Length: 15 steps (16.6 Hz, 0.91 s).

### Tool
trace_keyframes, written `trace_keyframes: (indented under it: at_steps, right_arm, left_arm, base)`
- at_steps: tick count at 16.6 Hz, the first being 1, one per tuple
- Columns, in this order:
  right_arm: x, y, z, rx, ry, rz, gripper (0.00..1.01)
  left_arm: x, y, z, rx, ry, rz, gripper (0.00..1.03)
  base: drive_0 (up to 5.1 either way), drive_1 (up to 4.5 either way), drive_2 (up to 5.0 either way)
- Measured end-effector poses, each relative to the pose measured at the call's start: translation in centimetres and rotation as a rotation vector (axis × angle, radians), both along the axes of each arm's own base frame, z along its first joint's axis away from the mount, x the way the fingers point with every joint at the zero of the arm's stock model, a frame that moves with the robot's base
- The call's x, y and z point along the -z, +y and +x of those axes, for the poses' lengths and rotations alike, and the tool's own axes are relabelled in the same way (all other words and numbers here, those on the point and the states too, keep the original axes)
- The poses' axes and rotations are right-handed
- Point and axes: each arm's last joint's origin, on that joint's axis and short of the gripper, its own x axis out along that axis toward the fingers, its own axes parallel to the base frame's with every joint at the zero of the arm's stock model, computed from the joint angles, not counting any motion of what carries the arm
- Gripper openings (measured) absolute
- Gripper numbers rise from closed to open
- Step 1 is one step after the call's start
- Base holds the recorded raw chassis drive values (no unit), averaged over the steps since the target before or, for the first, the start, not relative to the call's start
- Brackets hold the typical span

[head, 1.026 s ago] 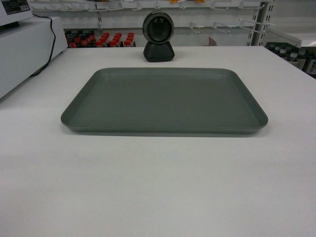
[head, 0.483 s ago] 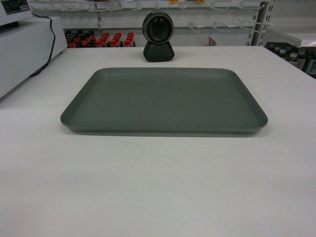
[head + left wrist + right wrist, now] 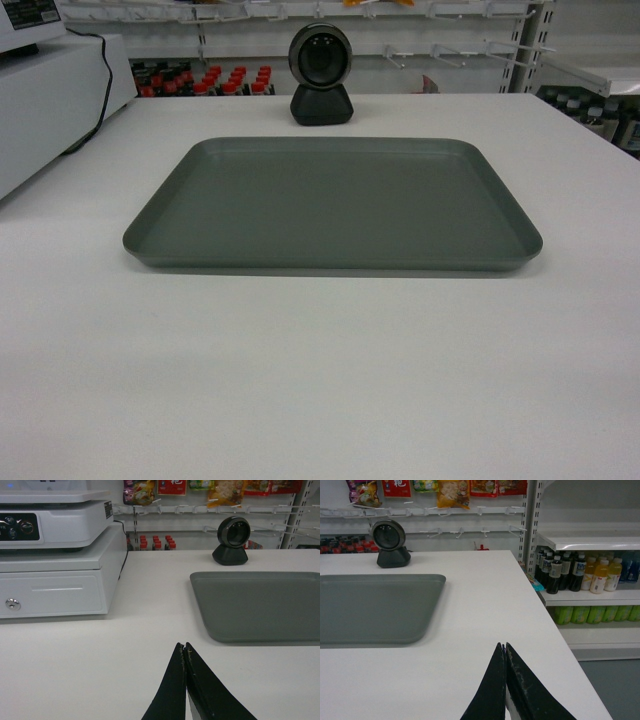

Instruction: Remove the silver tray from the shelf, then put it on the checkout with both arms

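Squarely in the middle of the head view, the silver tray (image 3: pixel 332 205) lies flat on the checkout (image 3: pixel 330 370), its long edges running across the frame and its low rim resting on the white top. Nothing lies in it. Just behind its far edge, at the top centre, stands the black scanner (image 3: pixel 321 75), apart from the tray. At the upper left of that view sits a white cash register (image 3: pixel 50 100) with a black cable down its side; rows of red-capped bottles (image 3: pixel 205 82) show beyond the table's far edge.

From the left wrist view, the left gripper (image 3: pixel 184 652) rises from the bottom centre with its two black fingers pressed tip to tip, holding nothing, over bare tabletop. The tray's near left corner is to the right of it and well apart; the register fills the upper left.

From the right wrist view, the right gripper (image 3: pixel 504 650) likewise has its fingers closed together on nothing, low at the bottom centre. The tray sits at the left middle, apart from it. At the right of the frame stands the shelf (image 3: pixel 590 540), with dark, yellow and green drink bottles (image 3: pixel 577 572) on its boards.
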Motion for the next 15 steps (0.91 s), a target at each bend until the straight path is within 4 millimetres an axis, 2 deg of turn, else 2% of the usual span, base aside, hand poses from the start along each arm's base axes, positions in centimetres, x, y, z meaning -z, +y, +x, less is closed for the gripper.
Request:
trace_keyframes:
  at_steps: [3, 4, 5, 7, 8, 15]
  right_arm:
    - [0.0, 0.0, -0.3, 0.0, 0.001, 0.0, 0.02]
    - [0.6, 0.0, -0.8, -0.002, 0.05, 0.0, 0.02]
    - [0.3, 0.0, -1.3, -0.002, 0.011, 0.0, 0.02]
    - [0.4, 0.0, -1.3, -0.002, 0.016, 0.0, 0.02]
    - [0.4, 0.0, -1.3, -0.002, 0.013, 0.0, 0.02]
    - [0.3, 0.1, -1.3, -0.007, 0.008, 0.0, 0.03]
  left_arm:
    - [0.0, 0.0, -0.3, 0.0, 0.0, 0.0, 0.02]
    - [0.0, 0.0, -0.4, 0.0, 0.0, 0.0, 0.02]
    - [0.0, 0.0, -0.4, 0.0, -0.002, 0.0, 0.02]
    - [0.6, 0.0, -1.4, 0.0, 0.042, 0.0, 0.02]
    - [0.1, 0.0, -1.5, 0.003, -0.009, 0.001, 0.02]
    - [0.4, 0.0, -1.5, -0.001, 0.013, 0.0, 0.03]
  base:
    - [0.0, 0.0, 0.0]
    - [0.0, 0.0, 0.0]
    - [0.0, 0.0, 0.0]
    - [0.0, 0.0, 0.0]
    - [0.0, 0.0, 0.0]
    - [0.0, 0.0, 0.0]
